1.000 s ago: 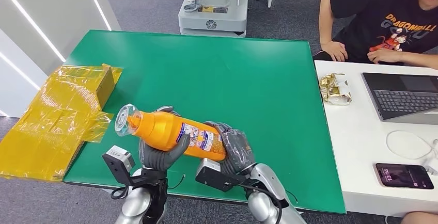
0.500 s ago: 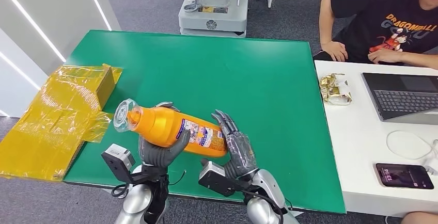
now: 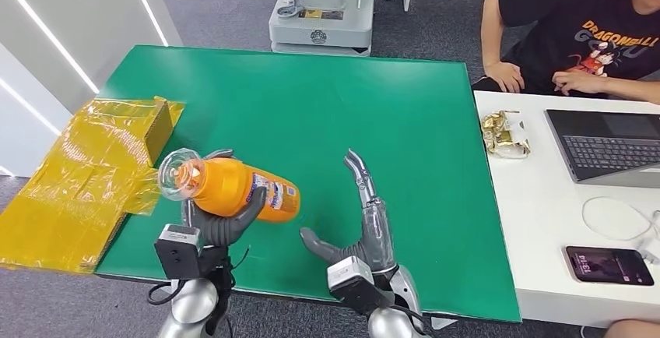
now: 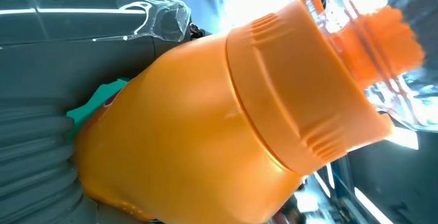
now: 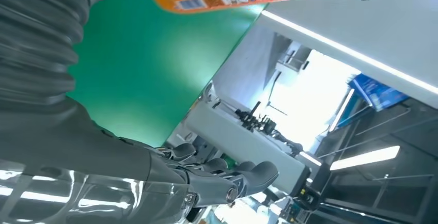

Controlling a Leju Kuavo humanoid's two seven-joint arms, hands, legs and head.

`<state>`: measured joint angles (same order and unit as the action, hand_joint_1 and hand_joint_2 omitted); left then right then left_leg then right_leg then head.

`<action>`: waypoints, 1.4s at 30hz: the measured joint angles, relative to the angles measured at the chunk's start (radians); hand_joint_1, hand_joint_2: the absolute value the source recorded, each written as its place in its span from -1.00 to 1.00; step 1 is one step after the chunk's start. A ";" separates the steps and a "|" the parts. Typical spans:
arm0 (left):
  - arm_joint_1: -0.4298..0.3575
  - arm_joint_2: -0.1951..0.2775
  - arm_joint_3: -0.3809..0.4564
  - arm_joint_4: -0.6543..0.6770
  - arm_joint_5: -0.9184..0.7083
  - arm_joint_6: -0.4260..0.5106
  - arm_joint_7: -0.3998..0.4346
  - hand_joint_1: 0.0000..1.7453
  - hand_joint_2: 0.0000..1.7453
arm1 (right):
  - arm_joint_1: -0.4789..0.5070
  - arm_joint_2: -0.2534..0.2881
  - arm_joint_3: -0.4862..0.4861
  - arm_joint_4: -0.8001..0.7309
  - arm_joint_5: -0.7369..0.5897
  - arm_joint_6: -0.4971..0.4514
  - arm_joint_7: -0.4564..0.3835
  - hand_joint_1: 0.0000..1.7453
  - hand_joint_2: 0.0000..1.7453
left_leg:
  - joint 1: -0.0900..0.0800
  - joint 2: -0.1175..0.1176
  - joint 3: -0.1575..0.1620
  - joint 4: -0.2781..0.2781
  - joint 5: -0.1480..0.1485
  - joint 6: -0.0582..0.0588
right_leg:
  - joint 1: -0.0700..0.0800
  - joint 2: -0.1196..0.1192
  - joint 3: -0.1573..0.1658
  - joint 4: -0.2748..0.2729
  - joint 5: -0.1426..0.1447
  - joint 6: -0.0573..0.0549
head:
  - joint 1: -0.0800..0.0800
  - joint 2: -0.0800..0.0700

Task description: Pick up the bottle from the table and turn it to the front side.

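Gripping bottle (image 3: 233,188) in left fingers (image 3: 251,207) | right fingers (image 3: 359,168) apart, empty

Left hand (image 3: 220,225) grips orange bottle (image 3: 233,190) above green table (image 3: 327,104); right hand (image 3: 366,221) empty, fingers spread.

Yellow-wrapped box (image 3: 86,174) left; laptop (image 3: 607,147), phone (image 3: 609,265), seated person (image 3: 580,30) right.
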<state>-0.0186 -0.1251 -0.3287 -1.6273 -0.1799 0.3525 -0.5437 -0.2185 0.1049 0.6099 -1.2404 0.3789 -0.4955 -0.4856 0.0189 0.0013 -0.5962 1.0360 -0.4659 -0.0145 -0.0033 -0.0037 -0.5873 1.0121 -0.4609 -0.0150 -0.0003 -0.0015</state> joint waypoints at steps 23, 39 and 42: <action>-0.125 0.360 0.108 0.106 -0.650 0.209 0.237 1.00 1.00 | 0.028 -0.003 0.018 -0.216 -0.140 -0.042 -0.105 -1.00 1.00 | 0.000 0.001 0.001 0.000 0.001 0.000 | 0.000 0.001 0.000 0.001 0.000 -0.001 | 0.000 0.000; -0.262 0.507 0.037 0.513 -1.026 0.056 0.337 1.00 1.00 | 0.067 -0.019 0.025 -0.281 -0.148 -0.048 -0.091 -1.00 1.00 | 0.000 0.004 0.001 0.000 0.001 0.000 | 0.000 0.004 -0.001 0.001 0.001 -0.001 | 0.000 0.000; -0.287 0.513 0.004 0.591 -1.072 0.043 0.343 1.00 1.00 | 0.068 -0.022 0.025 -0.285 -0.153 -0.041 -0.091 -1.00 1.00 | 0.000 0.004 0.001 0.000 0.000 0.000 | 0.000 0.004 -0.001 0.001 0.001 -0.001 | 0.000 0.000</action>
<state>-0.3060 0.3876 -0.3251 -1.0368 -1.2523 0.3960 -0.2004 -0.1506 0.0826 0.6344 -1.5256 0.2255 -0.5365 -0.5764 0.0192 0.0052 -0.5953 1.0361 -0.4654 -0.0149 -0.0030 0.0005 -0.5882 1.0131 -0.4602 -0.0162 0.0001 -0.0015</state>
